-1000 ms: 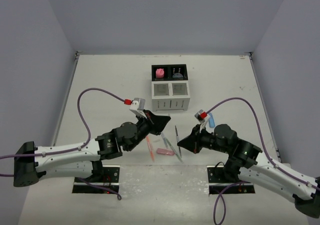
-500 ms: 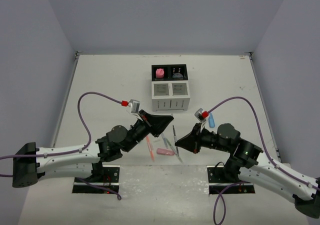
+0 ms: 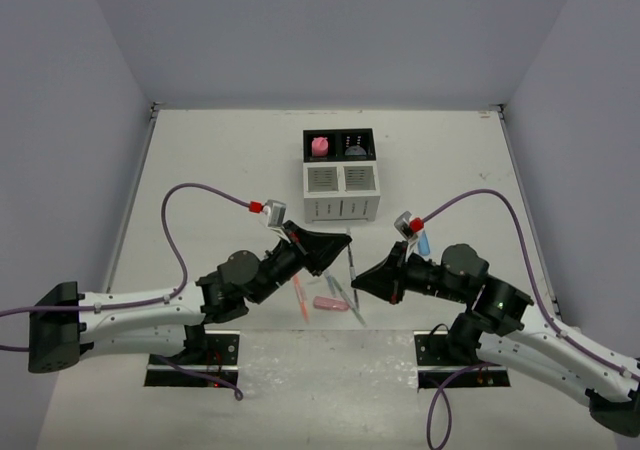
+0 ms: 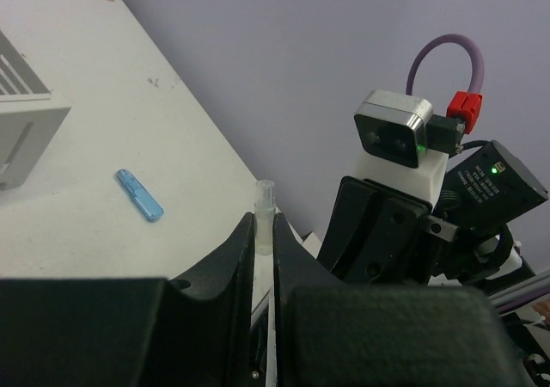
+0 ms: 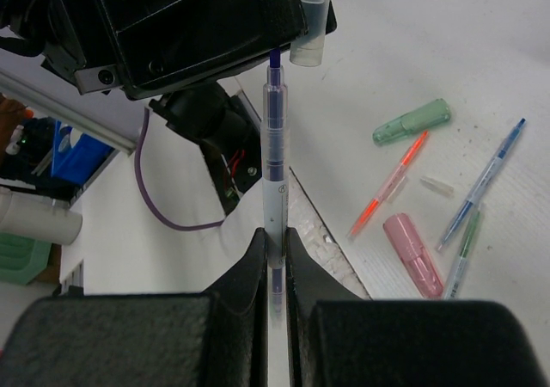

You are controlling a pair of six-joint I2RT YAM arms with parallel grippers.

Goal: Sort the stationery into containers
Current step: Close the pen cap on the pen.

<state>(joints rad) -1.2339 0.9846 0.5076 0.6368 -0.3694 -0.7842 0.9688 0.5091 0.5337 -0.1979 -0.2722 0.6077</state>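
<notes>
the organizer is cut off by the left wrist view's edge, most of the cap sticks out of the left gripper, and the lower end of the pen sticks out past the right gripper.

My top camera looked down from high behind both arms and saw the tabletop. The left wrist camera sat close behind the left claw and faced the right arm. The right wrist camera sat close behind the right claw, facing the left arm. It shared the orange pen with the top view.
</notes>
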